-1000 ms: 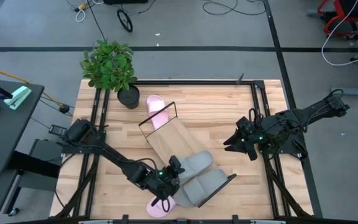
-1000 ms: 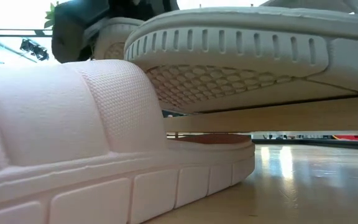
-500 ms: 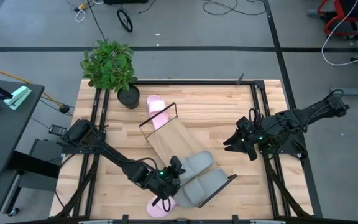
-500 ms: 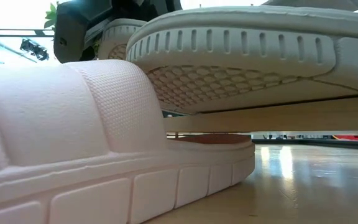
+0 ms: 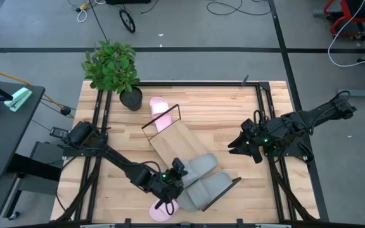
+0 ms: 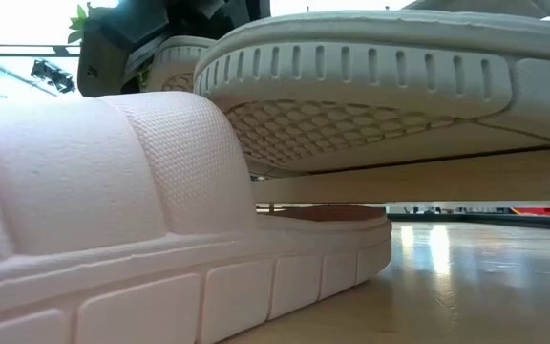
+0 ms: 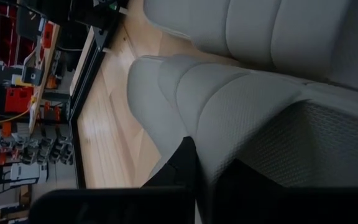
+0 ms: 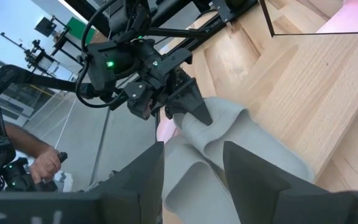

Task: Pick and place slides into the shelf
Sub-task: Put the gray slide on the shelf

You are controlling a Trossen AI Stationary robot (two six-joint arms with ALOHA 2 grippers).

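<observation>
Nothing moved, 2 grey ribbed slides [image 5: 203, 180] on light-wood shelf [image 5: 170, 143]

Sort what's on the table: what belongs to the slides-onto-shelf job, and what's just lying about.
Job:
- shelf
- two grey slides lying on the shelf
- pink slide at the shelf's far end
- pink slide at the near edge
- left claw, shut on a grey slide's strap
- right claw, off to the side

Lying about:
- potted plant
</observation>
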